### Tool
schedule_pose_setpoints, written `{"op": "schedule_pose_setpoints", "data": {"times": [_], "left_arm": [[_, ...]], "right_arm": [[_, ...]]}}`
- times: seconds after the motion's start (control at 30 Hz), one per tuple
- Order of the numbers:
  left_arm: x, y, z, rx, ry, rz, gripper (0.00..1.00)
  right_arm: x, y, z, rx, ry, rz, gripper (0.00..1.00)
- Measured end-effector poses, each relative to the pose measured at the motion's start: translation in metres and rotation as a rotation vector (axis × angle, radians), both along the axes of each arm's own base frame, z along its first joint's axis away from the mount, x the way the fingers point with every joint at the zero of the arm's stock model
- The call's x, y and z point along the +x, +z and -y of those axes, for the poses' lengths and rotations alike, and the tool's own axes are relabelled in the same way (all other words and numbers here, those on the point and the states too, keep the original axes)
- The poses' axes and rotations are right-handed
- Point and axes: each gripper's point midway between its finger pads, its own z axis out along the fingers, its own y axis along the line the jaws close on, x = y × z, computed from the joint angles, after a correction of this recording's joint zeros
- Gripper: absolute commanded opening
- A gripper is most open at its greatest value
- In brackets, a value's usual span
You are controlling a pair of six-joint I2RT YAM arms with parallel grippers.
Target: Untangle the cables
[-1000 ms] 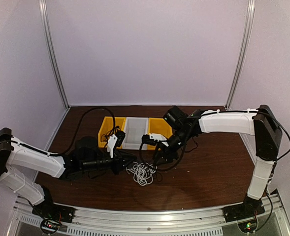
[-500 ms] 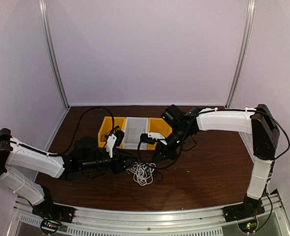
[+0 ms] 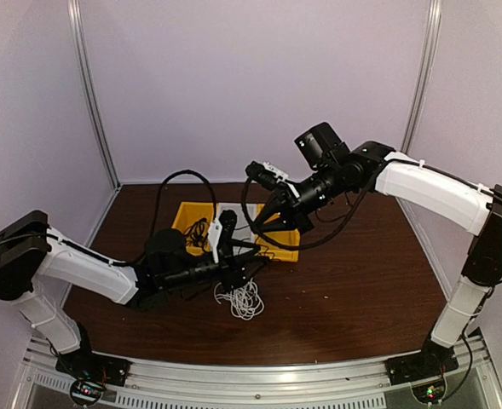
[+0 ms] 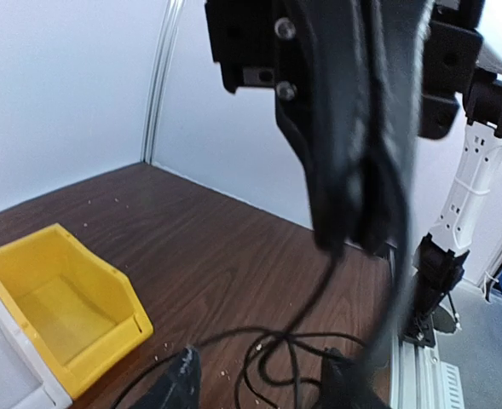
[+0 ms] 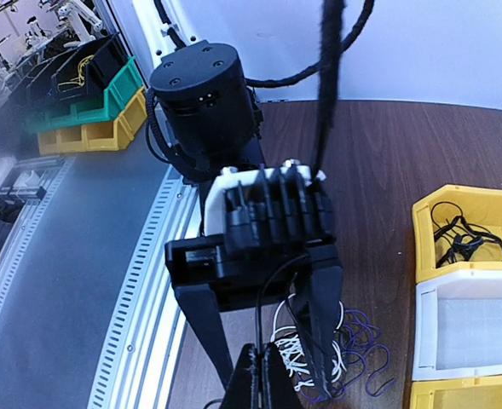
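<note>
Step in hand: drawing one strand out. My right fingers (image 5: 263,388) pinch a black cable (image 5: 257,328) high above the yellow bin (image 3: 289,247). My left fingers (image 5: 204,332) are spread, gripping nothing. The white cable (image 3: 246,298) is heaped on the tabletop before the bin. Next, likely: the left fingers pin the heap.

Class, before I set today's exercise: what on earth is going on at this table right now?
Two robot arms are working on a tangle of thin cables. The right gripper is shut on a black cable and holds it up above the table, the strand hanging down towards the pile. The left gripper is open, close by the white cable and purple cable heaped on the wood. More black cords lie in a yellow bin.
</note>
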Motion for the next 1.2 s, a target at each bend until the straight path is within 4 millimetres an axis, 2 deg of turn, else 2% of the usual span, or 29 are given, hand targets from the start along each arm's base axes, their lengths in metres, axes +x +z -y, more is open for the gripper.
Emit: {"op": "schedule_pose_setpoints", "data": {"times": [0.13,0.3,0.37,0.47,0.63,0.77,0.87,1.0,1.2], "left_arm": [[0.016,0.004,0.019,-0.049,0.022,0.023,0.26],[0.024,-0.027,0.029,-0.032,0.031,-0.008,0.16],[0.023,-0.039,0.029,-0.023,0.031,-0.034,0.11],[0.018,-0.055,0.020,-0.016,0.032,-0.075,0.06],[0.008,-0.074,0.003,-0.007,0.036,-0.127,0.00],[0.002,-0.088,-0.010,0.011,0.044,-0.163,0.00],[-0.001,-0.088,-0.017,0.007,0.054,-0.175,0.00],[-0.001,-0.078,-0.022,-0.017,0.066,-0.169,0.00],[0.000,-0.061,-0.027,-0.044,0.085,-0.153,0.00]], "right_arm": [[-0.004,0.000,0.001,-0.009,0.002,-0.033,0.00],[-0.005,0.014,0.002,-0.001,-0.003,-0.027,0.00],[-0.004,0.028,0.005,0.021,-0.010,-0.003,0.00],[-0.003,0.060,0.012,0.078,-0.026,0.052,0.00],[0.012,0.119,0.038,0.187,-0.098,0.151,0.00],[0.028,0.141,0.057,0.234,-0.162,0.185,0.00],[0.041,0.146,0.067,0.246,-0.200,0.186,0.00],[0.058,0.153,0.082,0.267,-0.259,0.182,0.00],[0.084,0.170,0.132,0.325,-0.445,0.243,0.00]]}}
